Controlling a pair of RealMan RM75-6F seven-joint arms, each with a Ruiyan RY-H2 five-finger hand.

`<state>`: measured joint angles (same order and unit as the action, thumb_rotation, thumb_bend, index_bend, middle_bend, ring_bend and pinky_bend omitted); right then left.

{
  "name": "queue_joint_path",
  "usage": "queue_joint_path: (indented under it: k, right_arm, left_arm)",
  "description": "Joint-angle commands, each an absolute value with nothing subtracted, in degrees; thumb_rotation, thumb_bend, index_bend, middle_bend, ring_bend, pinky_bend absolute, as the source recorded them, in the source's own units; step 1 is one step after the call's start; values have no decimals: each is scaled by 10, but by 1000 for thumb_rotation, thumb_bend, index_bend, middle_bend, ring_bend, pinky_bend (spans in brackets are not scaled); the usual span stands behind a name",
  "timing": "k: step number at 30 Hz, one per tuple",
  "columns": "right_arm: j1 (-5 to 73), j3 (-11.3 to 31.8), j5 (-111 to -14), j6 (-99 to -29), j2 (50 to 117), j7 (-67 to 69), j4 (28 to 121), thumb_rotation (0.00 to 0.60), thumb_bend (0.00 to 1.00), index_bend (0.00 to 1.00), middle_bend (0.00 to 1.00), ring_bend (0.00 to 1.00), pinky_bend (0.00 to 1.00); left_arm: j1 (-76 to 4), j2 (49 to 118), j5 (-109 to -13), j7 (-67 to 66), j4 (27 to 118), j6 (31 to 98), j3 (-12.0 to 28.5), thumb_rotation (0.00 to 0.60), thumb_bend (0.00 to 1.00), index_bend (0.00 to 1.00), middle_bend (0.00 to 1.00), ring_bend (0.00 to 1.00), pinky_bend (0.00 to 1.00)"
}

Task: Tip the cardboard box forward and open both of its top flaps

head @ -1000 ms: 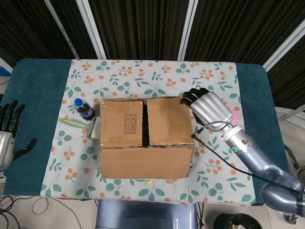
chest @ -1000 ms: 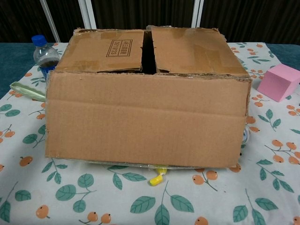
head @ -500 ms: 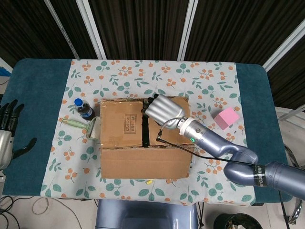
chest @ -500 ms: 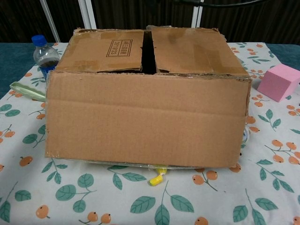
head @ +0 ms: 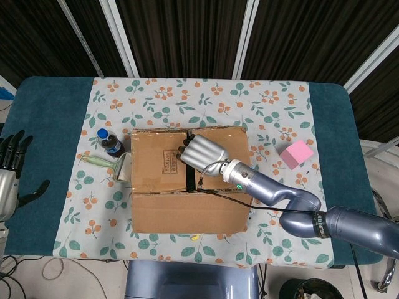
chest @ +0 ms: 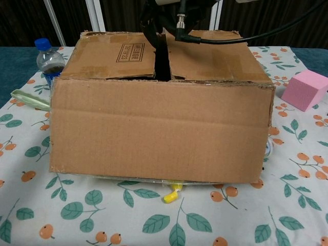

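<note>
Now your right hand [head: 201,151] sits over the middle gap of the cardboard box [head: 187,212], having crossed from the box's far right corner within the last second. Fingers: curled down together at the slot between the two top flaps; whether they hook an edge, you cannot tell. Box: centre of the floral cloth [head: 274,106], flat on its base, both flaps closed, unmoved. Left hand [head: 11,163]: off the table's left edge, fingers spread, holding nothing. Reading: you look set to lift a flap; the tip forward seems not yet done. Nearby: bottle [head: 110,142], pink block [head: 295,153].
</note>
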<state>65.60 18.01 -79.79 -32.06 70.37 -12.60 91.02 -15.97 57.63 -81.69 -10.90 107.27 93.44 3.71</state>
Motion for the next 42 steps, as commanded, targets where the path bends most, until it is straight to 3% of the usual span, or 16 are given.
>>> queue_joint_path:
  k: [1, 16, 23, 42]
  right_arm:
    - [659, 173, -802, -326, 713, -129, 910, 600, 1000, 471, 385, 336, 406]
    - [671, 139, -811, -352, 742, -199, 880, 600, 1000, 471, 384, 334, 401]
    - [681, 118, -844, -351, 726, -246, 869, 600, 1000, 504, 427, 336, 401]
    - [687, 88, -867, -344, 691, -292, 895, 600, 1000, 507, 432, 335, 401]
  left_arm:
    - [-158, 576, -818, -108, 1074, 934, 40, 600, 192, 0, 0, 0, 49]
    - [-150, 576, -817, -100, 1077, 917, 54, 600, 192, 0, 0, 0, 49]
    - [-146, 576, -824, -96, 1078, 914, 59, 600, 192, 0, 0, 0, 49]
    - [-137, 572, -835, -88, 1089, 905, 68, 600, 192, 0, 0, 0, 49]
